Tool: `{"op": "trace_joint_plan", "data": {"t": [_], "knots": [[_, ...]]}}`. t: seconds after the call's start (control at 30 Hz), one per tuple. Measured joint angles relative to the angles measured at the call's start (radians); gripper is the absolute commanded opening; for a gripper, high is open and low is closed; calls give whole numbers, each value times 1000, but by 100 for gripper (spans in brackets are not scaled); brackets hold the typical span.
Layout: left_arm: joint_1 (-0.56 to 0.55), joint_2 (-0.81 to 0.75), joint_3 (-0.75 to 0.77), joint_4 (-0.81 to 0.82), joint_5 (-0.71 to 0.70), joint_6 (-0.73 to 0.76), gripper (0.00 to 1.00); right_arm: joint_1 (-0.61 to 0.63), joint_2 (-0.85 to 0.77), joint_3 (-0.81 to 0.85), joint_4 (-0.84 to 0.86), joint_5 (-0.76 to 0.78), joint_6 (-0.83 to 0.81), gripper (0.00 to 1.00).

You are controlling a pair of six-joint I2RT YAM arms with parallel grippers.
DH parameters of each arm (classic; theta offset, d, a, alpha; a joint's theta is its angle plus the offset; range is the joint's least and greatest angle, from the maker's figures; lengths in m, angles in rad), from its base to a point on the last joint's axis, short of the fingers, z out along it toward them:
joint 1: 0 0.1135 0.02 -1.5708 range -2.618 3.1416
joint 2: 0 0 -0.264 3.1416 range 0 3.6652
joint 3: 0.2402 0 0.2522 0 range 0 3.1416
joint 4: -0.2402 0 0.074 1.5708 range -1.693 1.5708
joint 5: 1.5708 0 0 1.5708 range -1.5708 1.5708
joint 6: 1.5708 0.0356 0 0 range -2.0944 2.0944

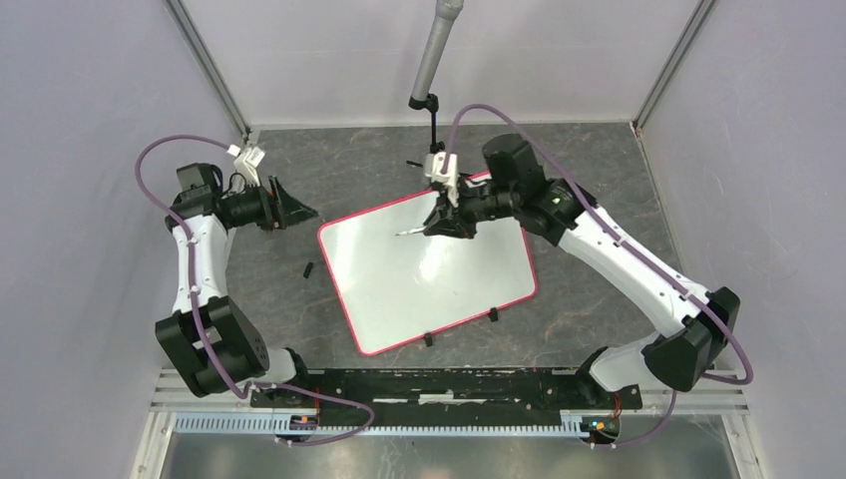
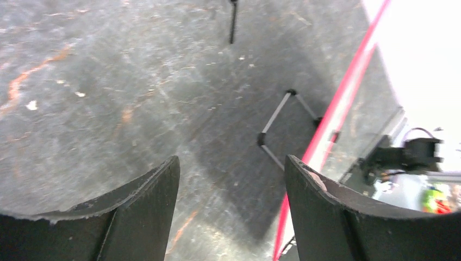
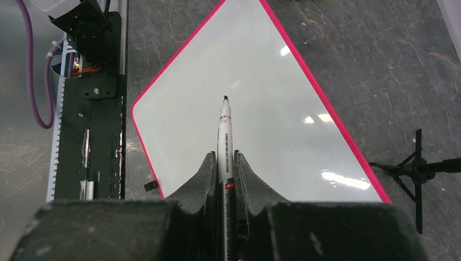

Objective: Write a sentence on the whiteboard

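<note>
Whiteboard (image 1: 429, 289), just one, lies at frame centre on your desk (image 1: 339, 170), where you see two hands: right hand (image 3: 224, 163) clenched on one marker (image 3: 224, 128), left hand (image 1: 297, 210) released at upper left.

Bright overhead light, glare on whiteboard (image 1: 399, 294), left wrist view soft, overexposed

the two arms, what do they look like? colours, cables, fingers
Both the left arm and the right arm have white links between chunky black joint housings. A purple cable loops along each one from base to wrist. The left gripper and right gripper each have two matte black, wedge-shaped fingers with rough, worn edges.
</note>
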Motion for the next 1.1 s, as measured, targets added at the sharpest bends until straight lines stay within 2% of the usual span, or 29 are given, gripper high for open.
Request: {"op": "trace_joint_plan", "data": {"t": [0.17, 0.3, 0.53, 0.8, 0.87, 0.97, 1.1], "knots": [[-2, 3, -14, -51, 138, 6, 71, 159, 62, 32, 4, 131, -30, 0], [-15, 8, -27, -121, 159, 54, 67, 274, 129, 65, 14, 227, -48, 0], [-43, 59, -32, -251, 158, 176, 54, 337, 219, 156, 26, 326, -59, 0], [-71, 63, -42, -294, 158, 230, 30, 354, 274, 212, 51, 377, -58, 0], [-73, 66, -42, -296, 158, 240, 29, 356, 290, 221, 52, 382, -56, 0], [-73, 69, -43, -297, 158, 246, 37, 357, 316, 236, 52, 384, -55, 0], [-73, 69, -43, -300, 158, 253, 40, 359, 329, 240, 51, 383, -55, 0]]}}
